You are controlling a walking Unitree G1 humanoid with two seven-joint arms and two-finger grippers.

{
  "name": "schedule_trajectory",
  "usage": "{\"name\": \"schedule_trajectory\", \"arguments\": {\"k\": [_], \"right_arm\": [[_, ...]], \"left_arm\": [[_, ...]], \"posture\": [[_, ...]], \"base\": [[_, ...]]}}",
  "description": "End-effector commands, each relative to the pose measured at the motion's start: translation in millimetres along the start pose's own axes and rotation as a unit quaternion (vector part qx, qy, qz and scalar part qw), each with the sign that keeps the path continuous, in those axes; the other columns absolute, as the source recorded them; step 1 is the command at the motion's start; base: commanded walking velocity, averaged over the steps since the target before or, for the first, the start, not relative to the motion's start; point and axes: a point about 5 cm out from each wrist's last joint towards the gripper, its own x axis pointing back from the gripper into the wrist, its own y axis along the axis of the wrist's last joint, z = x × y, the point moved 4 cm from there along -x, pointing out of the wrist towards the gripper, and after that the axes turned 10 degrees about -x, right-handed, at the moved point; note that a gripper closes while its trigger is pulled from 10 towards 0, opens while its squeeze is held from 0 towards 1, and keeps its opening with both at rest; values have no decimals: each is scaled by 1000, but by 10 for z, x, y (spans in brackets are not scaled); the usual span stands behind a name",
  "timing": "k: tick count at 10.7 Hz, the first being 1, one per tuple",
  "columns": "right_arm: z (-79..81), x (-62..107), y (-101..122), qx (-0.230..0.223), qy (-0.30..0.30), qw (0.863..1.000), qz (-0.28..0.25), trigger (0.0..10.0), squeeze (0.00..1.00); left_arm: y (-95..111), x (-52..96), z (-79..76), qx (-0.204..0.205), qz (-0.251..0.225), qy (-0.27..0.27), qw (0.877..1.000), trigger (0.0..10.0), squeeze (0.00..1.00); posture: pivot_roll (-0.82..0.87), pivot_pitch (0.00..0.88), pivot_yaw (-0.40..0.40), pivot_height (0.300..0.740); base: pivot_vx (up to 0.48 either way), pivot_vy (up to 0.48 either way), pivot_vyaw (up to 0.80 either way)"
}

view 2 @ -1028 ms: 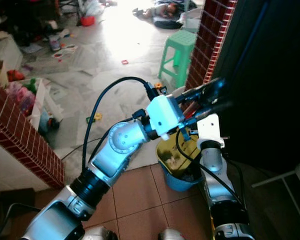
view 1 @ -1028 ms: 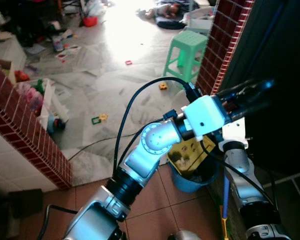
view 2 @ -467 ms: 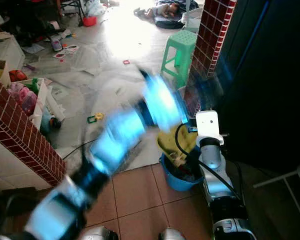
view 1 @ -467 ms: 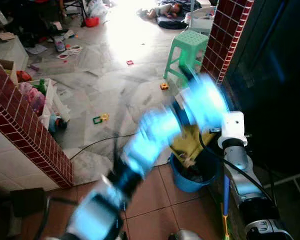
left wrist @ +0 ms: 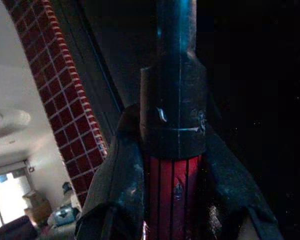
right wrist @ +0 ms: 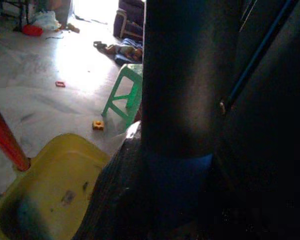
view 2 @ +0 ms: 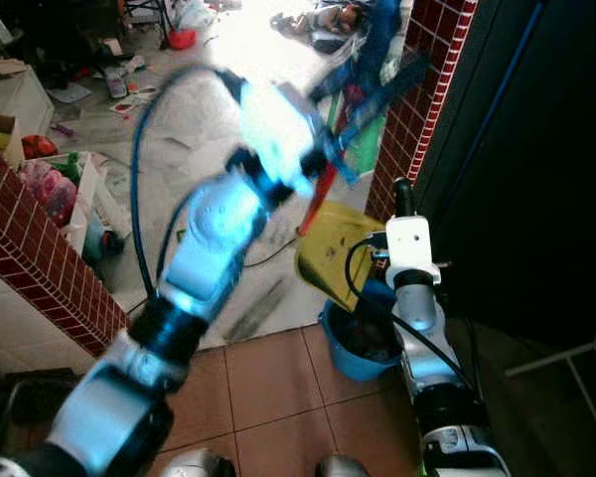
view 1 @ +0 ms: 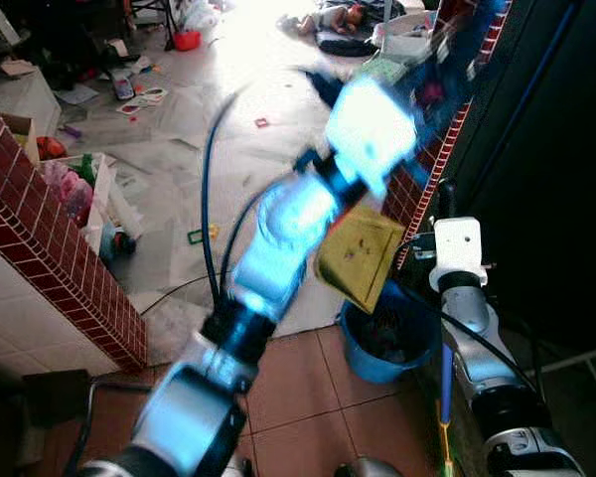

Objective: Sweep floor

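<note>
Nearest me, my right gripper [right wrist: 165, 200] sits low by the blue bucket [view 1: 382, 343]. Its jaws are closed around a dark handle with a blue band [right wrist: 177, 75], which I judge to be the broom's; a thin blue pole [view 1: 446, 383] runs down beside that arm. My left arm is raised and blurred with motion. The left gripper [left wrist: 175, 200] has its jaws clamped on a red ribbed handle [left wrist: 172, 192] capped by a dark sleeve. That looks like the red stick [right wrist: 5, 137] of the yellow dustpan [view 1: 358, 256], which hangs tilted just above the bucket.

I judge this as the emptying step: swept-up dirt has been tipped from the pan into the bucket. Next I need to steady the left arm, bring the pan clear of the bucket and the brick pillar [view 1: 432, 149], then carry both tools out onto the pale floor [view 1: 228, 119].

In the way: a black cable [view 1: 174, 293] trailing across the floor, a low brick wall [view 1: 50, 238] on my left with toys piled behind it, and a green stool [right wrist: 124, 95]. Beyond lie small scattered toys [view 1: 201, 236], papers and a red tub [view 1: 187, 40].
</note>
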Motion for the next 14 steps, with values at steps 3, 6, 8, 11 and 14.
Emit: {"name": "schedule_trajectory", "arguments": {"k": [3, 6, 8, 11, 14], "right_arm": [[68, -63, 164, 1, 12, 999, -35, 10000, 0], [112, -77, 152, -4, 21, 999, -32, 10000, 0], [273, -106, 267, -33, 48, 997, -45, 10000, 0], [568, -103, 457, -130, 110, 984, -54, 10000, 0], [744, -10, 398, -157, 119, 980, -41, 10000, 0]], "left_arm": [[124, 47, 730, -57, 14, 176, 983, 10000, 0], [-168, 697, 1436, -141, 133, 267, 944, 10000, 0], [-574, 1201, 1399, -131, 238, 290, 918, 10000, 0], [-939, 1690, 1229, -114, 333, 302, 886, 10000, 0], [-1185, 2054, 851, -59, 393, 290, 871, 10000, 0]], "posture": [[-27, 0, 2, 740], [-1, 0, -5, 740], [-4, 0, -11, 740], [-12, 0, 6, 740], [-4, 0, 16, 740]], "base": [[0, 0, 0], [0, 0, 0], [0, 0, 0], [0, 0, 0], [0, 0, 0]]}}
